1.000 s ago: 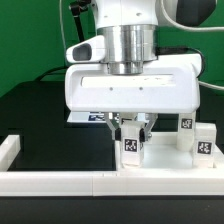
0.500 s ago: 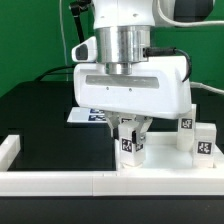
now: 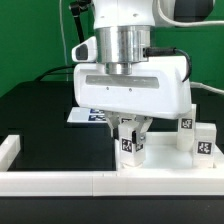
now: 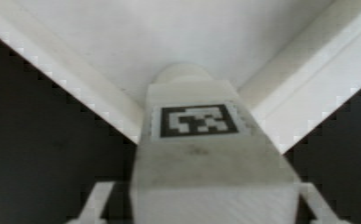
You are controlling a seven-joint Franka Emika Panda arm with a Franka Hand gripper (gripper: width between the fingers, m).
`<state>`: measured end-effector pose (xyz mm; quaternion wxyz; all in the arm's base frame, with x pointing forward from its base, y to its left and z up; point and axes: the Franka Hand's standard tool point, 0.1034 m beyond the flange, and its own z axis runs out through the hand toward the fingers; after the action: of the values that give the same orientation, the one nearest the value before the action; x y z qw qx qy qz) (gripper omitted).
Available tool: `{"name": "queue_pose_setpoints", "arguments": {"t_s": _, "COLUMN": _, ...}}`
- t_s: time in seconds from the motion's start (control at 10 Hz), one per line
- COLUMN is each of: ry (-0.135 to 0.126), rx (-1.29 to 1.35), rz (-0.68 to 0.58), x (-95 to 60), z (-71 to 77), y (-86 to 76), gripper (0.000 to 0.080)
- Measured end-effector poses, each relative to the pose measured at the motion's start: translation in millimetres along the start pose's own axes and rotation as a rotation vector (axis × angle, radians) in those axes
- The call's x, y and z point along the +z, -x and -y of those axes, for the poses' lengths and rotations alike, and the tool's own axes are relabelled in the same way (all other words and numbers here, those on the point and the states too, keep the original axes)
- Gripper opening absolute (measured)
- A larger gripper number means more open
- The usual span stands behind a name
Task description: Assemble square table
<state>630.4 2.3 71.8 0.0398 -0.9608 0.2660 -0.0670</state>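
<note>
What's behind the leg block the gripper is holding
Behind the held leg block, the marker board lies on the black table, mostly covered by the gripper. Whether anything else sits there cannot be seen.

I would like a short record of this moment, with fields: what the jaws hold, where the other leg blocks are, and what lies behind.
gripper: jaws shut on a leg block, tag facing the exterior camera
held block position: upright, at the border wall
other leg blocks: standing at the exterior view's right, by the wall
marker board: flat on the black table, behind the arm
square tabletop: flat white slab at the exterior view's right, inside the border wall
</note>
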Motion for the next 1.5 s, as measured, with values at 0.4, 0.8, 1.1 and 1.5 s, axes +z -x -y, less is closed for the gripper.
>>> {"name": "queue_pose_setpoints", "arguments": {"t_s": 0.4, "ry": 0.008, "rx": 0.418, "rz": 0.001, "x": 0.3, "z": -4.6, "y": 0.0, "gripper": 0.0290}}
{"name": "queue_pose_setpoints", "arguments": {"t_s": 0.8, "ry": -0.020, "rx": 1.202, "rz": 0.029, "x": 1.1, "z": -5.3, "y": 7.3, "gripper": 0.0291}}
{"name": "queue_pose_setpoints", "arguments": {"t_s": 1.1, "ry": -0.019, "rx": 1.187, "rz": 0.031, "x": 1.9, "z": -5.5, "y": 8.0, "gripper": 0.0385}}
{"name": "queue_pose_setpoints", "arguments": {"t_s": 1.5, "ry": -0.015, "rx": 0.713, "rz": 0.026, "x": 4.0, "z": 4.7, "y": 15.2, "gripper": 0.0626}}
